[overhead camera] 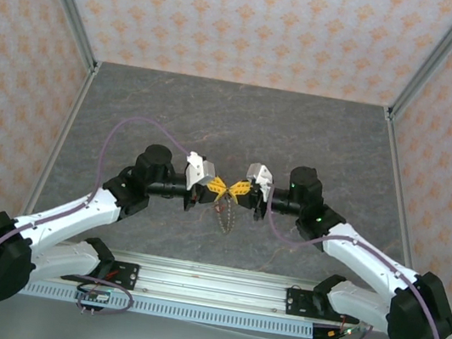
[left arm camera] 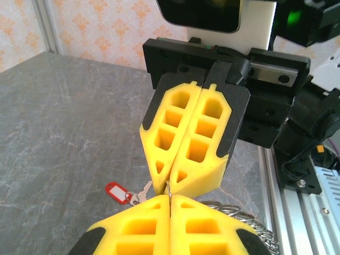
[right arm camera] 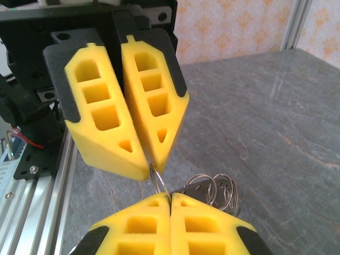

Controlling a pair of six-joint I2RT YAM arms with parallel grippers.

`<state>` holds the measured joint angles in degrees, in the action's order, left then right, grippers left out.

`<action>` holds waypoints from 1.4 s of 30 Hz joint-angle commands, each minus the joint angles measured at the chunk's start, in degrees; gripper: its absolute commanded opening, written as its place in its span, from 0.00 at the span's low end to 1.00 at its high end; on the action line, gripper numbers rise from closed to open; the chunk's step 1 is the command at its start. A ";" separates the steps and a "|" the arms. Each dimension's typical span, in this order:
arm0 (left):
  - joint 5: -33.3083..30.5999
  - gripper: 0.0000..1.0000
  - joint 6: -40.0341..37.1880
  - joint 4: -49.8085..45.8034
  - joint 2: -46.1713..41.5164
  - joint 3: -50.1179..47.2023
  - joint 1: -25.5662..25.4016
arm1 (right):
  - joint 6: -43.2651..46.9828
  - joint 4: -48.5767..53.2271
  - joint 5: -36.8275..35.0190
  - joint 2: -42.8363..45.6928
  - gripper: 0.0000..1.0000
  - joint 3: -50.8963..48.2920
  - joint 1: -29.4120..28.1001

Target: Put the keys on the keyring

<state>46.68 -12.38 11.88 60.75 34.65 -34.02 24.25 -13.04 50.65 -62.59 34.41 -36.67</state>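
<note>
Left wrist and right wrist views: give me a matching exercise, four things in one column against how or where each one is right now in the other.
Things:
1. left gripper
2. keyring
3. red-tagged key
4. table

States:
a. grey, stone-patterned
b. hanging from the keyring, just below both grippers
c. thin wire pinched between the two grippers
d. slightly open, tip to tip with the right gripper

Pairs: 1-d, 2-c, 3-b, 4-a
</note>
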 commanded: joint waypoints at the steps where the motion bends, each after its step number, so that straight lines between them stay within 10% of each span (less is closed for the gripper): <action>1: -3.90 0.19 -7.85 -10.08 -2.03 3.04 0.18 | 5.74 11.14 -2.79 2.09 0.00 5.21 -0.59; 18: -6.92 0.33 -13.19 -16.73 0.97 8.42 -1.20 | 16.76 37.60 -14.97 -3.17 0.00 20.48 -5.70; 42: -1.25 0.29 -17.70 -21.42 8.39 13.39 -2.47 | 16.64 33.95 -11.65 -4.65 0.00 21.67 -6.40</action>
<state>43.16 -27.62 -6.42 68.47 45.82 -36.01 41.19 25.28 37.26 -67.68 55.27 -42.72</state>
